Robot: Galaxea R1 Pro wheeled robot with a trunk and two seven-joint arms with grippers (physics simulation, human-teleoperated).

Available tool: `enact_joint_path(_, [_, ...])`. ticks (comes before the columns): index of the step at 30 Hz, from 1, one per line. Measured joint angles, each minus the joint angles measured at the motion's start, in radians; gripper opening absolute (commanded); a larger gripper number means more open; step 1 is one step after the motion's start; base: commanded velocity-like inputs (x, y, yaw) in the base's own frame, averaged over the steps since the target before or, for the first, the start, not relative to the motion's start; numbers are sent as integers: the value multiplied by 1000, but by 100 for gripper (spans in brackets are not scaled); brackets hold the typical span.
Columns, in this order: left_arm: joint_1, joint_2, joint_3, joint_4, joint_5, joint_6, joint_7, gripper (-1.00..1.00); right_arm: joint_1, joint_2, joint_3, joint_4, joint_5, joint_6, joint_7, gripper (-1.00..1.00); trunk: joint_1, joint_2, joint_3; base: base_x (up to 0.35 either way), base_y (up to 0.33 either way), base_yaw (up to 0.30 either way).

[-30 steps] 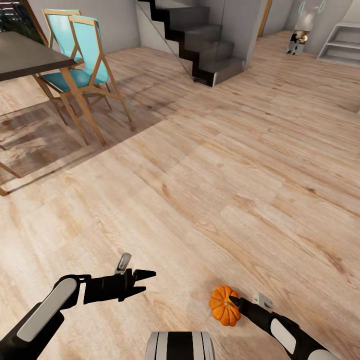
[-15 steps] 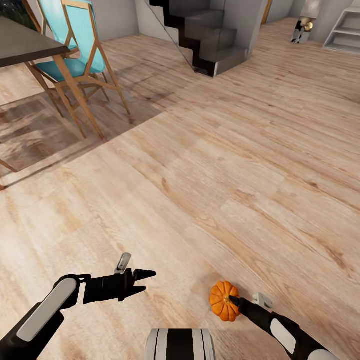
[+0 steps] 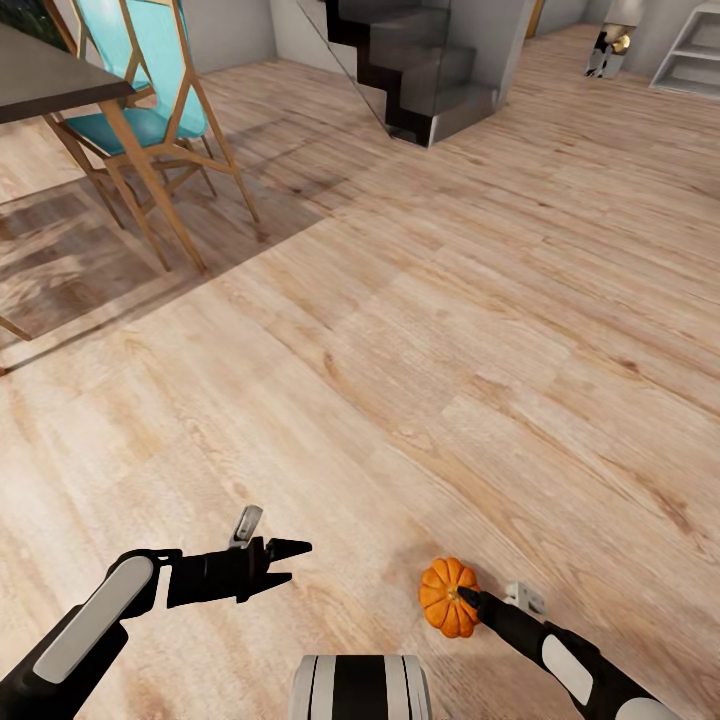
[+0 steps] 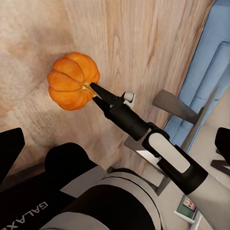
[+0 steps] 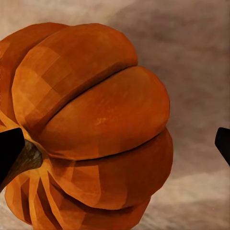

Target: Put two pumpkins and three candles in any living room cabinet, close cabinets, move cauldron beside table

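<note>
One orange ribbed pumpkin point(image 3: 446, 598) rests on the wooden floor at the lower right of the head view. My right gripper point(image 3: 465, 597) is open at its stem, not yet gripping it. The left wrist view shows the same pumpkin point(image 4: 72, 81) with the right gripper point(image 4: 92, 87) open at its stem. Up close in the right wrist view, the pumpkin point(image 5: 96, 120) sits between the dark fingertips. My left gripper point(image 3: 299, 560) is open and holds nothing, low at the left, well apart from the pumpkin. The candles, cabinet and cauldron are out of view.
A dark table point(image 3: 50, 85) with teal wooden-framed chairs point(image 3: 150, 110) stands at the far left. A dark staircase point(image 3: 420, 70) rises at the back centre. A white shelf unit point(image 3: 695, 50) is at the far right. Wooden floor point(image 3: 450, 330) stretches ahead.
The whole view has shifted: table, chairs and stairs slid upward in the picture, so the camera moved. Both arms keep their pose, and the pumpkin stays on the floor by the right gripper.
</note>
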Motion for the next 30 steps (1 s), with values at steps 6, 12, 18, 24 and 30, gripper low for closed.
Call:
enact_joint_path(6, [0,0,0,0,0,0,0,100,0,-10,2,0,0,0,2,100,0,0,0,17,70,0])
enact_joint_path(12, [0,0,0,0,0,0,0,100,0,-24,1,-7,0,1,-12,100,0,0,0,16,47,0])
enact_joint_path(18, [0,0,0,0,0,0,0,100,0,-41,5,1,2,0,6,100,0,0,0,37,86,0])
enact_joint_path(24, [0,-1,0,0,0,0,0,100,1,1,7,-46,4,1,-20,100,0,0,0,3,13,0])
enact_joint_path(30, [0,-1,-1,0,0,0,0,100,1,3,11,-55,5,2,-19,100,0,0,0,-43,119,0])
